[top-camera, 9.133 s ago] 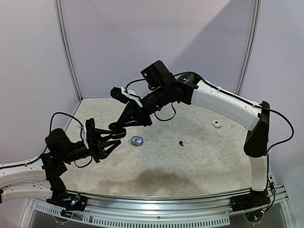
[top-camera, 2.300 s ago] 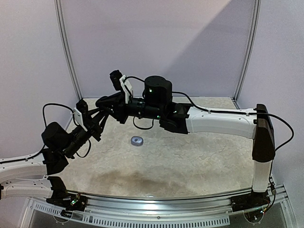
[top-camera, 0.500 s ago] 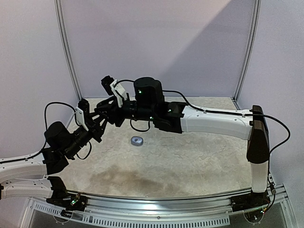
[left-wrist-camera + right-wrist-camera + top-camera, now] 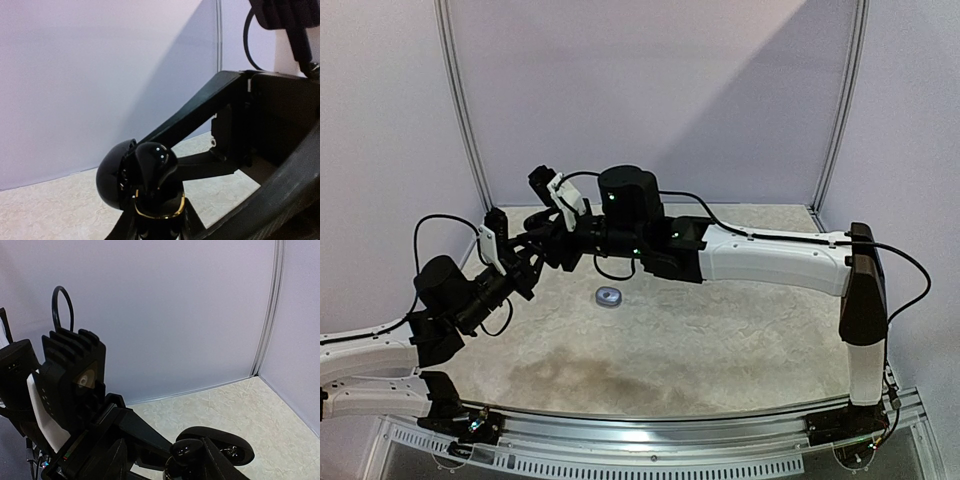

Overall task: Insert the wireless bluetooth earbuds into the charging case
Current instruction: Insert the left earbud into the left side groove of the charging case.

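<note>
In the left wrist view a black charging case (image 4: 155,212) with a gold rim stands upright, its domed lid (image 4: 111,175) swung open to the left. My left gripper (image 4: 157,229) is shut on the case's lower body. A glossy black earbud (image 4: 156,159) sits in the case's mouth. My right gripper (image 4: 189,446) is open, one finger (image 4: 192,117) on each side of that earbud (image 4: 187,447); contact cannot be made out. From above, both grippers meet above the table's back left, left gripper (image 4: 523,262) below right gripper (image 4: 544,240), and the case is hidden between them.
A small bluish-silver oval piece (image 4: 609,296) lies on the mottled beige table (image 4: 720,330), just right of the grippers. The right arm (image 4: 770,258) stretches across the back of the table. Pale walls close the back and sides, with a corner post (image 4: 460,110) near the grippers.
Over the last few seconds the right gripper has edged left and its fingers have spread wider. Since several seconds ago both arms rose to the back left, and a black earbud has gone from the table.
</note>
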